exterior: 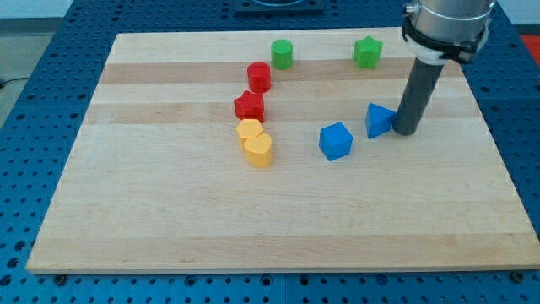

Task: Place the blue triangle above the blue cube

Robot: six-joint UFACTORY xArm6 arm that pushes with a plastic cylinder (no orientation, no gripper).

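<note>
My tip, a plain dark rod with nothing to open or close, touches the right side of the blue triangle. The blue cube sits just left and slightly lower. No writing is readable.

— What lay under it all?
— A pale wooden board, evenly lit.
— And around it?
— A blue table with rows of holes.

Dark rod upright at view's right, my tip on board
</note>
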